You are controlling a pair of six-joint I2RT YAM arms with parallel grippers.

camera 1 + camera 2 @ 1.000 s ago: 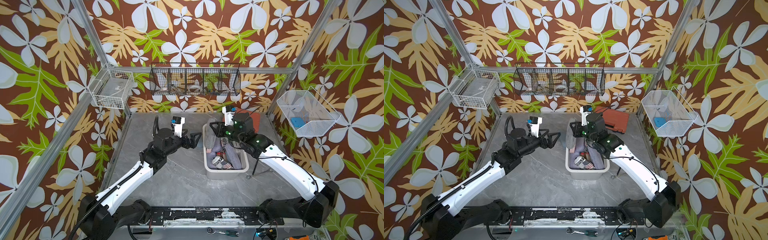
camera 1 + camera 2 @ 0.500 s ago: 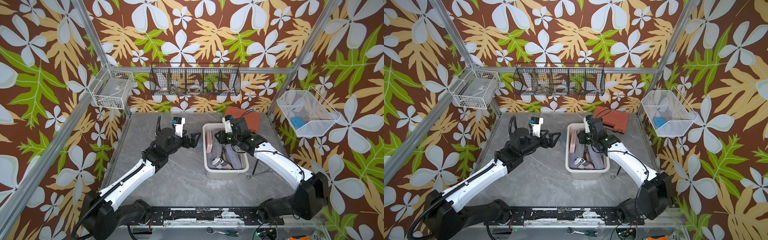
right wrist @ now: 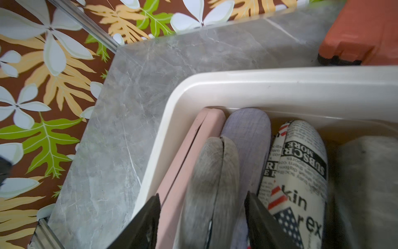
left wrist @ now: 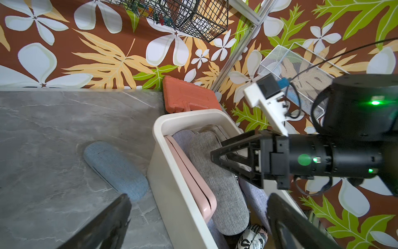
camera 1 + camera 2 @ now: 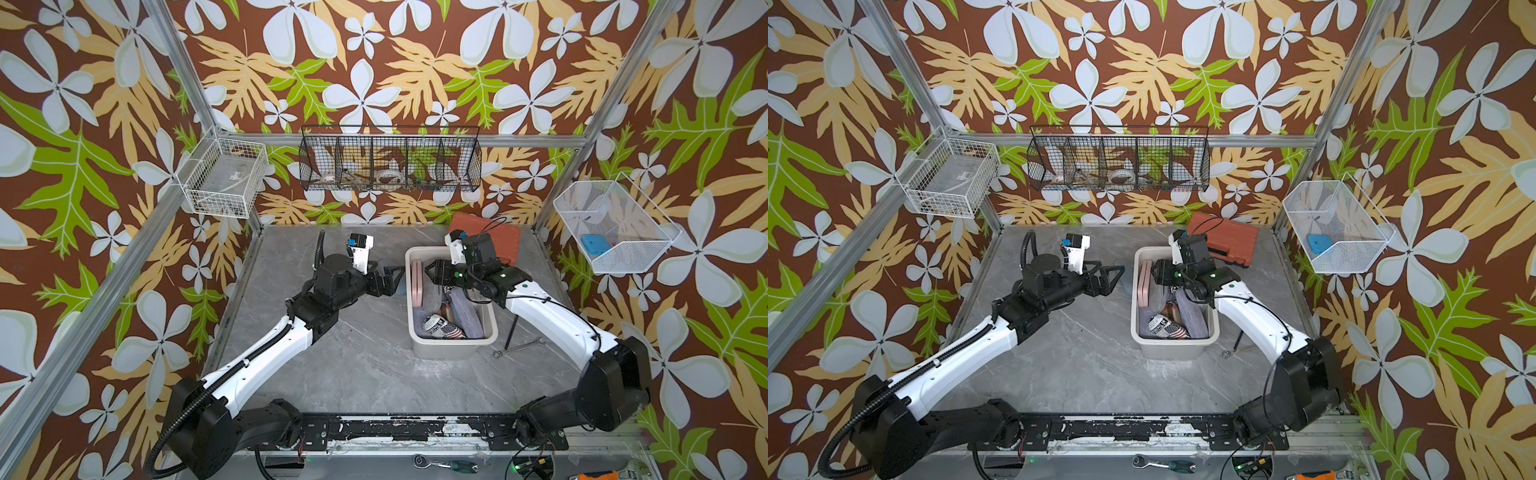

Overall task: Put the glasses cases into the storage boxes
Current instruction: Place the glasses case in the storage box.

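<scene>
Half-open right tool (image 3: 201, 202) straddles a grey case (image 3: 211, 172) inside the cream tub (image 3: 280, 86); wide-open left tool (image 5: 1116, 280) hovers empty beside it.

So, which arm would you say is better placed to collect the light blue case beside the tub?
Left: the left gripper, open, hovers near the light blue case; the right gripper is farther off, over the tub.

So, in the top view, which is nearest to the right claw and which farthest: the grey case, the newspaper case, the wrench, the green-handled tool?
From the right claw, in a top view:
1. Grey case, directly below it, in the tub.
2. Newspaper case, at the tub's near end.
3. Wrench, on the table beside the tub.
4. Green-handled tool, by the front rail.
</scene>
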